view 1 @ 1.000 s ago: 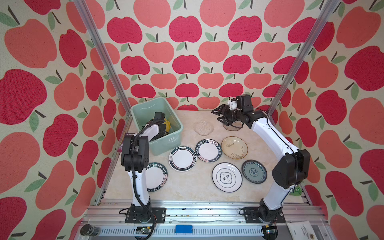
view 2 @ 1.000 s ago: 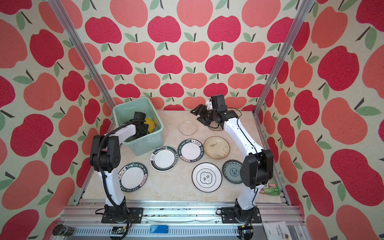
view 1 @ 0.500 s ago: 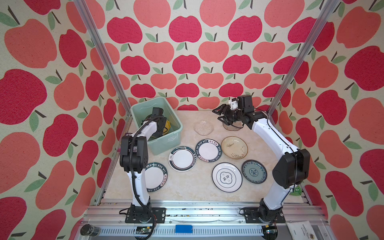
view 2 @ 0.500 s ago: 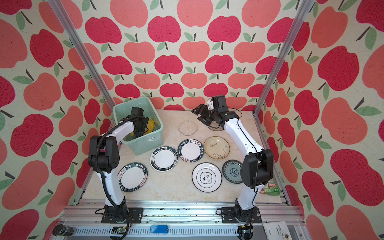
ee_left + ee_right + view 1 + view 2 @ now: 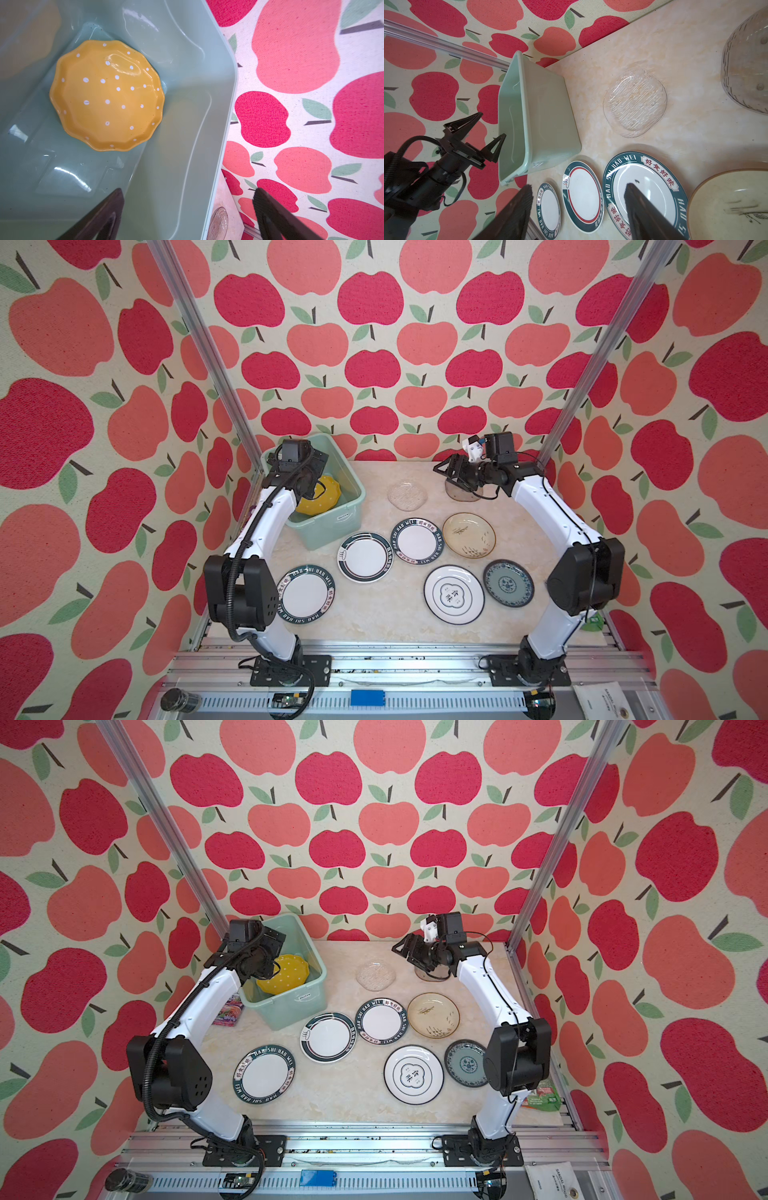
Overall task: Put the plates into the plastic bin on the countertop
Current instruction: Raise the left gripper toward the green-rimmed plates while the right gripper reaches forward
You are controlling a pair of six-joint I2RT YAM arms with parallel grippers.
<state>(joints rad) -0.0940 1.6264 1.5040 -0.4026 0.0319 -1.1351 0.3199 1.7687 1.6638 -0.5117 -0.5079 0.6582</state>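
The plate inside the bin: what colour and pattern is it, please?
Yellow plate with white dots; left wrist view.

We see walls printed with red and coral apples (image 5: 374,364) closing the scene on three sides, and two slanting aluminium posts (image 5: 195,344) rising from the back corners. A pink-and-purple snack packet (image 5: 227,1011) lies at the foot of the left wall, a green packet (image 5: 542,1096) at the foot of the right. Along the front we find a silver aluminium frame (image 5: 395,659), a small blue block (image 5: 367,697), a black cylinder (image 5: 180,700) and a white printed sheet (image 5: 598,701).
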